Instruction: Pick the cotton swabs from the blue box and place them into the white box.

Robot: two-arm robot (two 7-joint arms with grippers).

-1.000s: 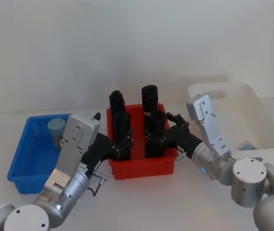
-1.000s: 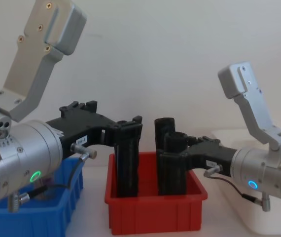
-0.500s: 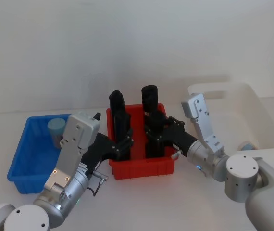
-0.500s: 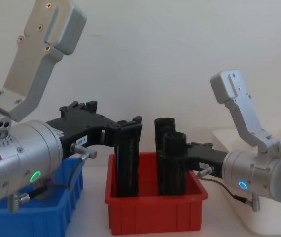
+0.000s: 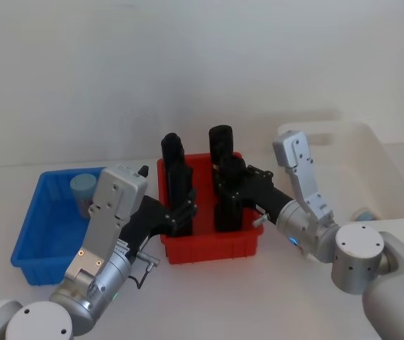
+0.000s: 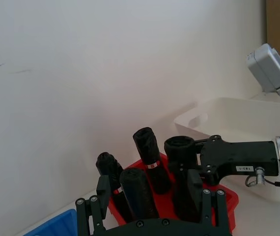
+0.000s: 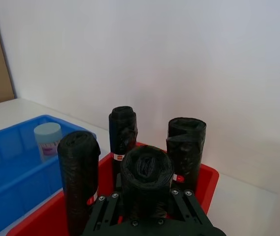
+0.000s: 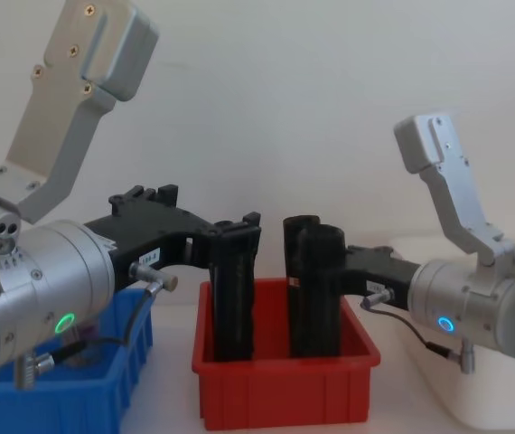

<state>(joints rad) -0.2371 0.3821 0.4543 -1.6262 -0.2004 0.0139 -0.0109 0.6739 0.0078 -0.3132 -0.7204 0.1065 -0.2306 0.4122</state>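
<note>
So you've got the white box (image 5: pixel 372 159) off on the right, a big glossy tub with rounded corners and thick walls. In the head view a bit of pale lid peeks over its near rim, too little to say what it is. The blue box (image 5: pixel 42 234) sits on the left, low, rimmed, bright plastic, and one of the cotton swabs (image 5: pixel 83 188) jars stands at its back: the right wrist view shows the clear body and pale round lid much better.

Between them is the red bin (image 5: pixel 212 244) with four black cylinders (image 7: pixel 146 182) standing up, wrinkly matte rolls with small red bands that only the wrist views catch.

Both your arms are over the red bin. The left gripper (image 8: pixel 236 240) is open around the front-left roll; the chest view shows it side-on. The right gripper (image 5: pixel 229 193) has its fingers on either side of the front-right roll, apparently gripping it.
</note>
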